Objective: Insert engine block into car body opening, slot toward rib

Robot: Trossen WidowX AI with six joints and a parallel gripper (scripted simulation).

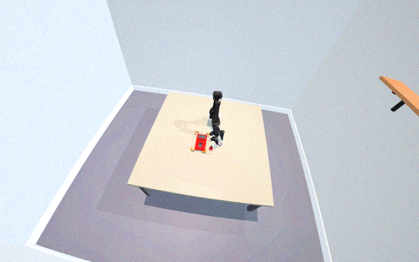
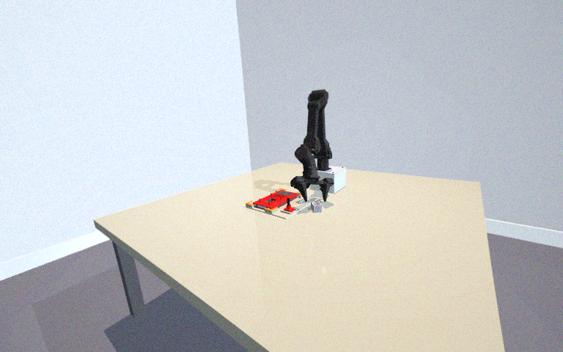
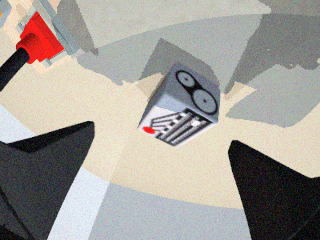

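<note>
1. One table [image 1: 201,176] [image 2: 332,248] [image 3: 200,175] is backed by pale walls [image 1: 216,46] [image 2: 394,83].
2. In the top view, one block [image 1: 220,143] [image 2: 317,206] [image 3: 182,102] is seen at three o'clock from one body [image 1: 201,147] [image 2: 263,202].
3. The jaws [image 1: 217,140] [image 2: 316,201] are released.

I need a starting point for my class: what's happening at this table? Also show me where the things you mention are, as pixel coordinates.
A black robot arm's gripper [image 1: 216,139] [image 2: 316,200] [image 3: 164,138] is open over a small grey engine block [image 2: 317,206] [image 3: 181,104], holding nothing. The block sits on the table [image 1: 185,172] [image 2: 373,257], outside the red car body [image 1: 198,146] [image 2: 261,203], so it has yet to be fitted.
</note>
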